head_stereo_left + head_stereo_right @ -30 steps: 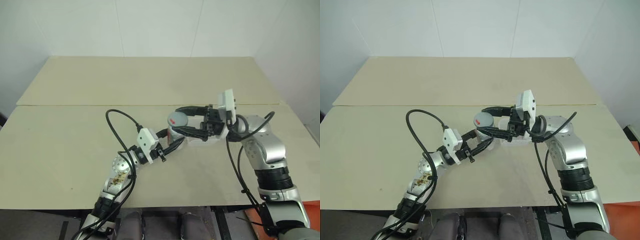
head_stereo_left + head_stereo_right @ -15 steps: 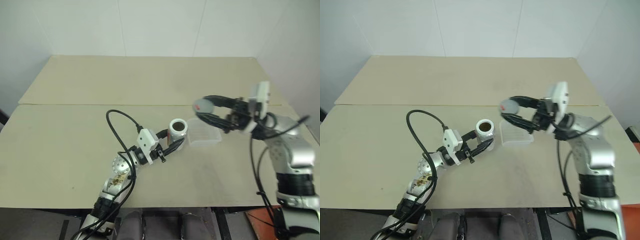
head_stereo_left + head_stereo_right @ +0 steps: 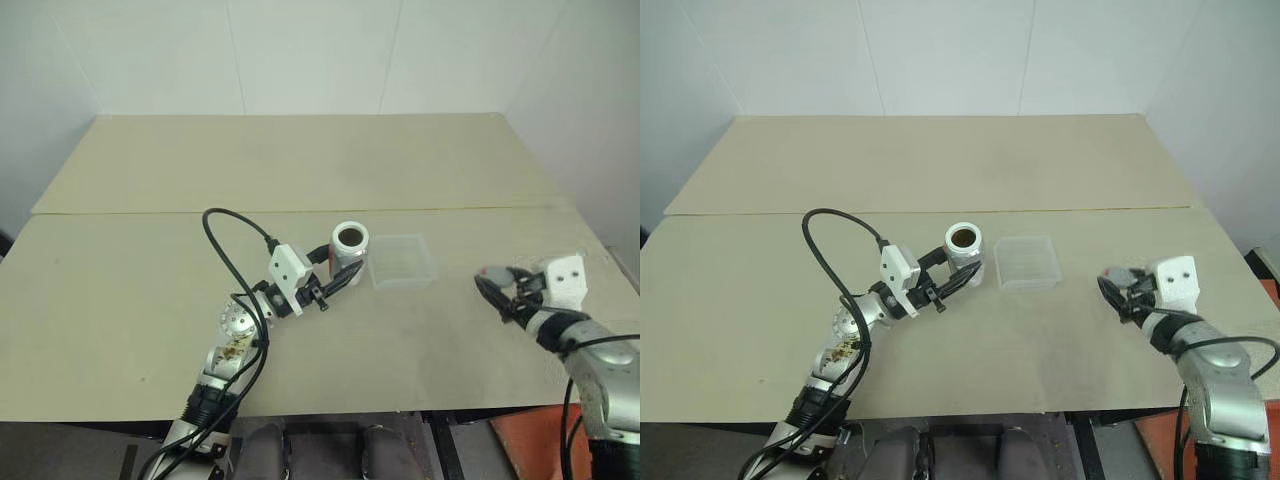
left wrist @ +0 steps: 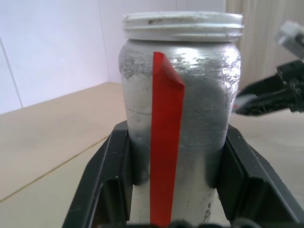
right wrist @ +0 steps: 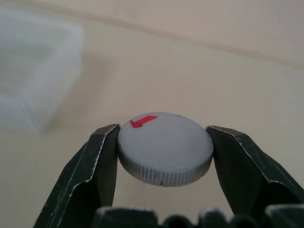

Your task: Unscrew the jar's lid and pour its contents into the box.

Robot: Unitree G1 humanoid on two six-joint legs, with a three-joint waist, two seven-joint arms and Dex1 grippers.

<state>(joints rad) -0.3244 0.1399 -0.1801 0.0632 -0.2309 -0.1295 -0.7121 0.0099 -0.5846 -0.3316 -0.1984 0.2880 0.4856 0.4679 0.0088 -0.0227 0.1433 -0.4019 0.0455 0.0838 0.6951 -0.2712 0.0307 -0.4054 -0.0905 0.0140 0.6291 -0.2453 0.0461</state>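
**Jar open, lid off to the right**

The jar (image 3: 349,246), silvery-grey with a red strip down its side, stands upright and uncapped, its white threaded rim bare and dark brown contents (image 3: 963,237) showing inside. Just beside it, to its right, the box (image 3: 402,261) lies flat on the bench (image 3: 150,270), clear and shallow. The lid (image 5: 165,147), a grey ribbed disc with a small red mark, is well apart at the bench's right side.

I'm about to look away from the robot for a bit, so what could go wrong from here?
The jar is open in the left pincer, so a tilt short of the box could spill its contents on the table. The lid, clamped only by its rim in the right pincer, might slip and roll away.
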